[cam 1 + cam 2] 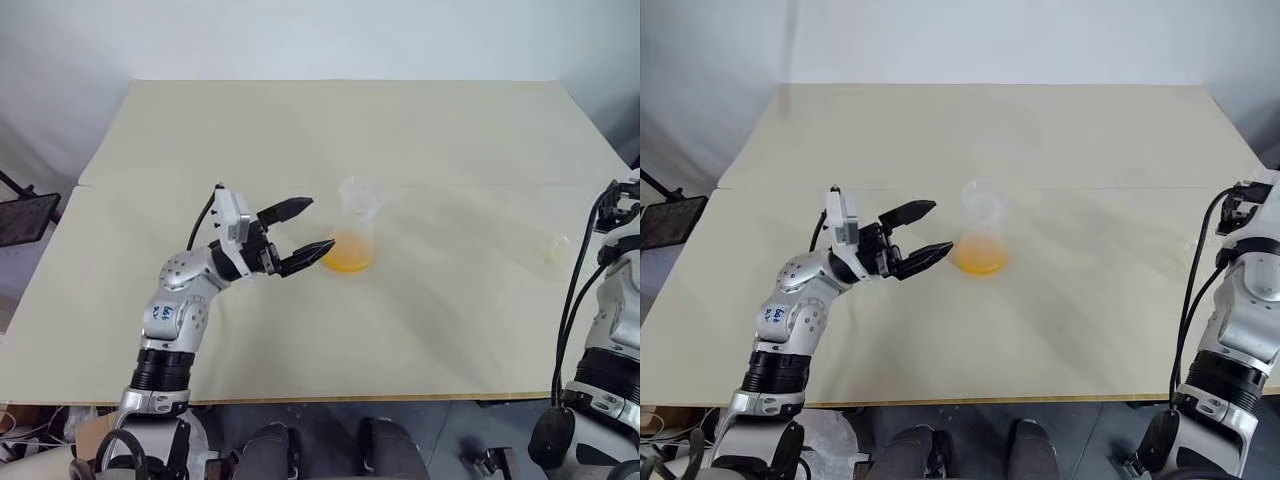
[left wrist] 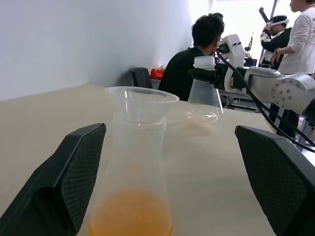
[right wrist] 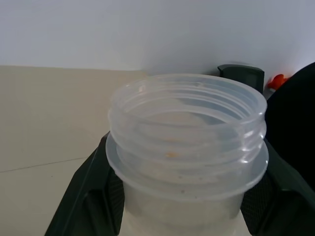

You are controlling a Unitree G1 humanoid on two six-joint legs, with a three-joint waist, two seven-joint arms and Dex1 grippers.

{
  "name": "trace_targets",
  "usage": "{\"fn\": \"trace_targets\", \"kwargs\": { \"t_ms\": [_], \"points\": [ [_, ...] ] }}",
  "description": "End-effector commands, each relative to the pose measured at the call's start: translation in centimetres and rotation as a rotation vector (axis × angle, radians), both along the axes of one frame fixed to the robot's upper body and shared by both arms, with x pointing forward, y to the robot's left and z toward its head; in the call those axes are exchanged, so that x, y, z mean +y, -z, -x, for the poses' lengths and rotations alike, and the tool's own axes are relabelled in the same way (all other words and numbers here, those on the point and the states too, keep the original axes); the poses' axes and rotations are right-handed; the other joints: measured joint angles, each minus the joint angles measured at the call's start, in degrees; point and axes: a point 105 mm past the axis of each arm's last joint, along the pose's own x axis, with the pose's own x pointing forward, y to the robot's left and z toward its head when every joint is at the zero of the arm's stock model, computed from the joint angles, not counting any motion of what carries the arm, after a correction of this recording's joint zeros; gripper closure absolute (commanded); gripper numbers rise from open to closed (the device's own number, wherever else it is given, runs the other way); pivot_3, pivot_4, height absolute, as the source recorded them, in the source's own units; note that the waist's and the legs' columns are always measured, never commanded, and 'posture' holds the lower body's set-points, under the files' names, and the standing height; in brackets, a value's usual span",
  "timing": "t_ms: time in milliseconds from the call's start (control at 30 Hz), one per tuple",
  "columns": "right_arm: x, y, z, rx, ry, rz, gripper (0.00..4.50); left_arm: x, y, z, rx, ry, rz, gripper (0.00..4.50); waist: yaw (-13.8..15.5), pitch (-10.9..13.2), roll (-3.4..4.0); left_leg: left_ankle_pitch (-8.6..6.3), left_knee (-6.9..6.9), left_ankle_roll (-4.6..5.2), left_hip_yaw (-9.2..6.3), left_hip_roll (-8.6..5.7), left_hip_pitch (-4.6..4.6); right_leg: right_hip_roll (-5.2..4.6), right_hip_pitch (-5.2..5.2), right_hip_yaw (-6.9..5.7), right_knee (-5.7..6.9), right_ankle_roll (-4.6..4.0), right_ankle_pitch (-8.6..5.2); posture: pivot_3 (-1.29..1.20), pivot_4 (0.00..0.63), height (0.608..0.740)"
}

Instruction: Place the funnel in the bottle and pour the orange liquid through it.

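Note:
The bottle stands at mid-table with the clear funnel seated in its neck. The orange liquid pools in its base. My left gripper hovers open just left of the bottle, its fingers on either side of it and apart from it. Far to the right, my right gripper is shut on the threaded neck of a larger clear flask, whose base is at or just above the table, with a faint orange trace inside.
The beige table stretches wide behind the bottle; its front edge runs close to me. A dark object sits off the left side. Beyond the table a seated person and a standing person show.

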Motion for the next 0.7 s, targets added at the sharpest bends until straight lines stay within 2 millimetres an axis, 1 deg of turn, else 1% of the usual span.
{"fn": "trace_targets", "kwargs": {
  "t_ms": [33, 100, 167, 233, 333, 400, 433, 533, 633, 700],
  "points": [
    [-0.6, -1.2, 0.6, -0.071, 0.01, 0.01, 2.02, -0.2, -0.7, 0.1, -0.024, 0.015, 0.005, 0.0, 0.2, 0.0, 0.0, 0.0, 0.01, 0.0, 0.0, 0.01, 0.0, -0.01, 0.0, 0.0, 0.0, 0.0, 0.0, 0.0, 0.15, 0.74],
    [-0.6, 0.3, 0.4, -0.075, -0.01, -0.07, 2.02, -0.3, -0.8, 0.0, -0.026, 0.016, 0.005, 0.0, 0.3, 0.0, 0.0, 0.0, 0.03, 0.01, -0.01, 0.03, -0.01, -0.02, 0.02, 0.01, 0.0, 0.0, 0.0, 0.0, 0.15, 0.74],
    [-0.2, 1.1, 0.3, -0.07, -0.049, -0.101, 2.02, -0.3, -0.8, 0.0, -0.026, 0.017, 0.006, 0.0, 0.2, 0.0, 0.0, 0.0, 0.04, 0.01, -0.02, 0.03, -0.01, -0.02, 0.03, 0.01, 0.0, 0.0, 0.0, 0.0, 0.15, 0.74],
    [1.0, 1.5, 0.0, -0.083, -0.141, -0.108, 2.02, -0.4, -0.8, 0.0, -0.025, 0.02, 0.006, 0.0, 0.2, 0.0, 0.0, 0.0, 0.04, 0.01, -0.02, 0.04, 0.0, -0.01, 0.03, 0.0, 0.0, 0.0, 0.0, 0.0, 0.15, 0.74],
    [1.5, 1.9, 0.1, -0.116, -0.205, -0.165, 2.02, -0.4, -0.7, 0.1, -0.024, 0.023, 0.006, 0.0, -0.1, 0.0, 0.0, 0.0, 0.03, 0.01, -0.02, 0.04, 0.04, 0.01, 0.05, 0.0, 0.0, 0.0, 0.0, 0.0, 0.15, 0.74],
    [1.6, 2.0, 0.2, -0.109, -0.223, -0.153, 1.3, -0.5, -0.8, 0.1, -0.025, 0.024, 0.006, 0.0, -0.4, 0.0, 0.0, 0.0, 0.03, 0.01, 0.0, 0.08, 0.05, 0.04, 0.05, 0.0, 0.0, 0.0, 0.0, 0.0, 0.15, 0.74],
    [1.6, 1.9, 0.3, -0.111, -0.222, -0.143, 1.08, -0.5, -0.8, 0.1, -0.026, 0.024, 0.005, 0.0, -0.6, 0.0, 0.0, 0.01, 0.03, 0.0, -0.01, 0.1, 0.05, 0.04, 0.05, 0.0, 0.01, 0.0, 0.0, 0.0, 0.15, 0.74],
    [1.9, 1.5, 0.7, -0.113, -0.249, -0.126, 0.02, -0.4, -0.8, 0.1, -0.026, 0.023, 0.003, 0.0, -0.8, 0.0, 0.0, 0.01, 0.01, 0.01, -0.02, 0.1, 0.05, 0.02, 0.04, 0.01, 0.01, 0.0, 0.0, 0.0, 0.15, 0.74],
    [2.1, 0.9, 1.2, -0.111, -0.26, -0.086, 0.02, -0.3, -0.7, 0.1, -0.023, 0.022, -0.002, 0.0, -0.8, 0.0, 0.0, 0.0, 0.02, 0.01, -0.03, 0.07, 0.04, -0.02, 0.05, 0.01, 0.01, 0.0, 0.0, 0.0, 0.15, 0.74],
    [2.1, -0.2, 1.9, -0.14, -0.243, -0.024, 0.02, -0.1, -0.6, 0.1, -0.021, 0.02, -0.005, 0.0, -0.7, 0.0, 0.0, 0.0, 0.03, 0.01, -0.04, 0.07, 0.04, -0.02, 0.05, 0.01, 0.01, 0.0, 0.0, 0.0, 0.15, 0.74]
  ]
}}
